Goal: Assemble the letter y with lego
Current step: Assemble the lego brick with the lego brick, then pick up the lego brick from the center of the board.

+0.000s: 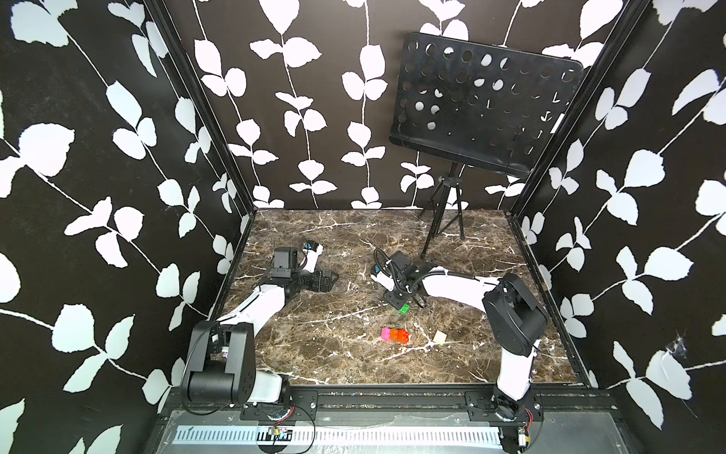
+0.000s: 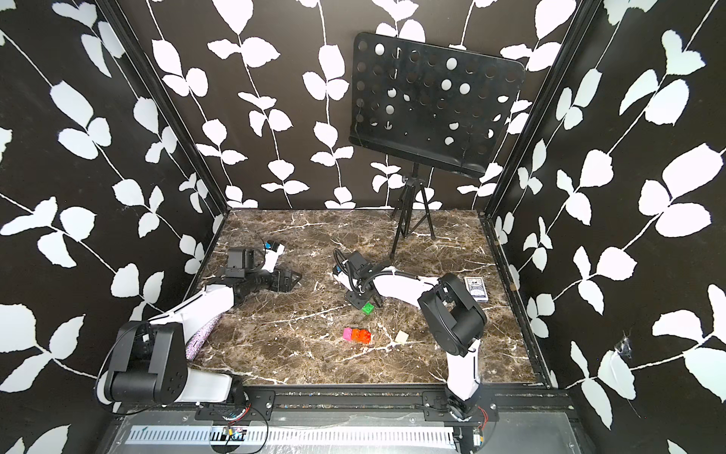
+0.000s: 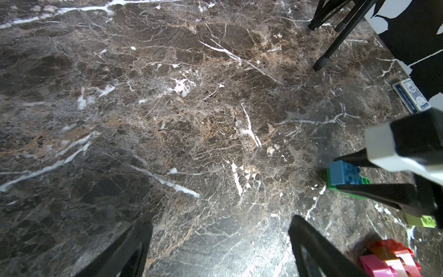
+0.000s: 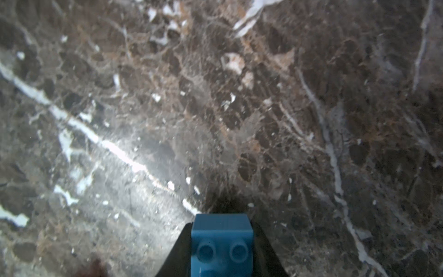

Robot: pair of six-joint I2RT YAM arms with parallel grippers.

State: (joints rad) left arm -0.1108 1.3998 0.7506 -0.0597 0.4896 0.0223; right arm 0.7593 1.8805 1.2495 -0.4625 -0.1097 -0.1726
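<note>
My right gripper [image 4: 221,227] is shut on the blue lego brick [image 4: 221,244]. In the left wrist view that blue brick [image 3: 344,173] sits on one end of the longer green brick [image 3: 334,185], low over the marble. In both top views only the green brick [image 1: 404,309] [image 2: 368,308] shows under the right gripper [image 1: 397,302]. Nearer the front lies a joined row of a pink brick [image 1: 386,333] and orange bricks [image 1: 401,336]. To the right of it the cream brick [image 1: 440,337] lies alone. My left gripper [image 3: 219,223] [image 1: 328,280] stands open and empty at mid-left.
A black music stand [image 1: 483,102] on a tripod [image 1: 440,228] occupies the back right. A blue-and-white card box [image 2: 476,289] lies by the right arm's elbow. Patterned walls close in the marble table [image 1: 353,365] on three sides.
</note>
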